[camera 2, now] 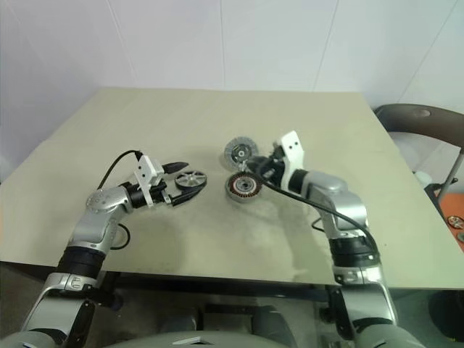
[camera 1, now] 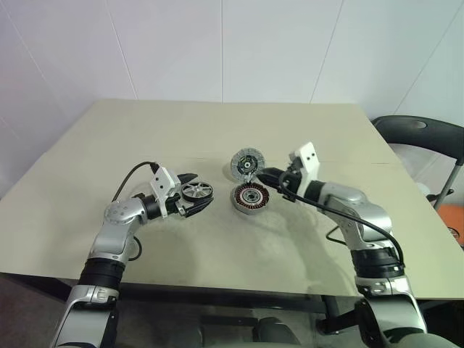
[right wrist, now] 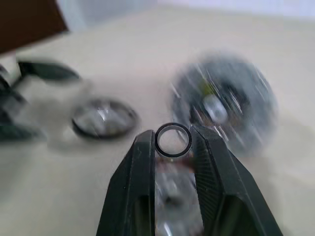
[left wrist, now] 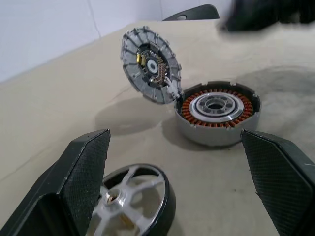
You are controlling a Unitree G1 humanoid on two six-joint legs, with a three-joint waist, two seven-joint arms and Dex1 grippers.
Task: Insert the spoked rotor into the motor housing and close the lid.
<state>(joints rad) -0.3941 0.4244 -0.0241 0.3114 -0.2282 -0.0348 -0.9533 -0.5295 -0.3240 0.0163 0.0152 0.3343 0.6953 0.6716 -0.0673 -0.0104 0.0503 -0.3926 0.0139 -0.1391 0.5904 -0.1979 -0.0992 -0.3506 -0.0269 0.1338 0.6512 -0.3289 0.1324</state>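
While the motor housing (camera 1: pixel 250 196) sits flat near the middle of the beige table (camera 1: pixel 217 130), its copper windings and silver hub face up, and the lid (camera 1: pixel 246 164) stands tilted open on the hinge at the housing's far edge, inner face toward the robot. To the housing's left, well clear of it, the spoked rotor (camera 1: pixel 197 192) lies flat on the table between the widely spread fingers of the left gripper (camera 1: pixel 197 193), which do not touch it; in the left wrist view the rotor's near side is cut off. Just right of the housing and above it, the right gripper (right wrist: pixel 173 142) pinches a small dark ring (right wrist: pixel 173 140) between its fingertips. Behind that ring the lid and housing are smeared by blur, their details unreadable. A dark chair (camera 1: pixel 424 138) stands off the table's far right corner, partly cut off.
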